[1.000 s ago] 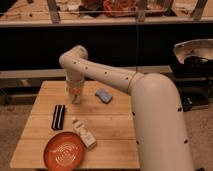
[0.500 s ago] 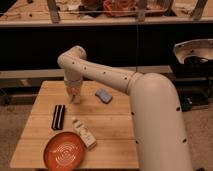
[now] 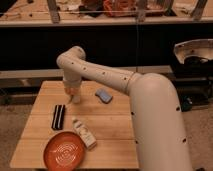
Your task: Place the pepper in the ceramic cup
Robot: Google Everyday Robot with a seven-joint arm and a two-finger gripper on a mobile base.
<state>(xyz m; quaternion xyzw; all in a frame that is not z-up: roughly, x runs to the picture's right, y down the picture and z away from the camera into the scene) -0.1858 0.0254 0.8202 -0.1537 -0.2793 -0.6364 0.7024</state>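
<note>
No pepper can be made out at the tip of the robot's claw point(image 3: 71, 93), which hangs low over the left part of a pale wooden slatted worktop point(image 3: 112, 120). The claw points straight down from a bulky white arm point(image 3: 107, 76) that reaches in from the right side of the scene, so whatever it carries would drop vertically. Directly beneath it, and partly merged with it in this view, is a small pale whitish-grey ceramic cup point(image 3: 76, 98) standing upright; the alignment suggests the claw is above or just at the cup's mouth. Whether the pepper already touches the cup's rim cannot be told, but the claw stands part open. To the right of the cup, apart from it, lies a flat blue-grey sponge-like pad point(image 3: 103, 95). Nearer the viewer, a black rectangular bar point(image 3: 58, 116) lies to the left, a pale oblong packet point(image 3: 83, 132) sits at a slant in the middle, and a round orange plate with white swirls point(image 3: 64, 151) rests at the near left edge. These items are well clear of the claw's downward path.
</note>
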